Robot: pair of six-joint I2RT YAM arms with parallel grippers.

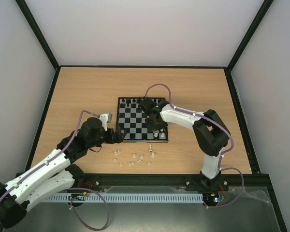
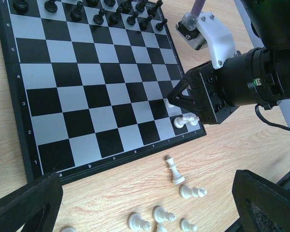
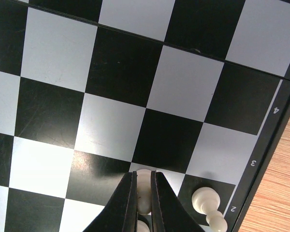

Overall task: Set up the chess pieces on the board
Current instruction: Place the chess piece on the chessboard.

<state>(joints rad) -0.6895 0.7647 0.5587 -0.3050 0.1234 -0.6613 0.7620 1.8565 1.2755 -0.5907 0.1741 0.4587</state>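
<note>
Pinching a white piece (image 3: 144, 200) in the closed right claw (image 3: 144, 175), low over the board (image 2: 87, 96) by its near right corner; cannot tell whether touching the square. Just beside, standing upright, a white pawn (image 3: 208, 205). Could knock that pawn or topple the held piece if released off-centre or tilted. Holding the left claw (image 1: 118, 137) open and empty by the near left corner; could scatter the loose white pieces (image 2: 183, 191) on the table (image 1: 87, 92) if swung low.

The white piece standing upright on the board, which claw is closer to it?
Right. The right claw, shut on a second white piece, hangs right beside the standing piece. The left claw is open at the board's opposite near corner.
</note>
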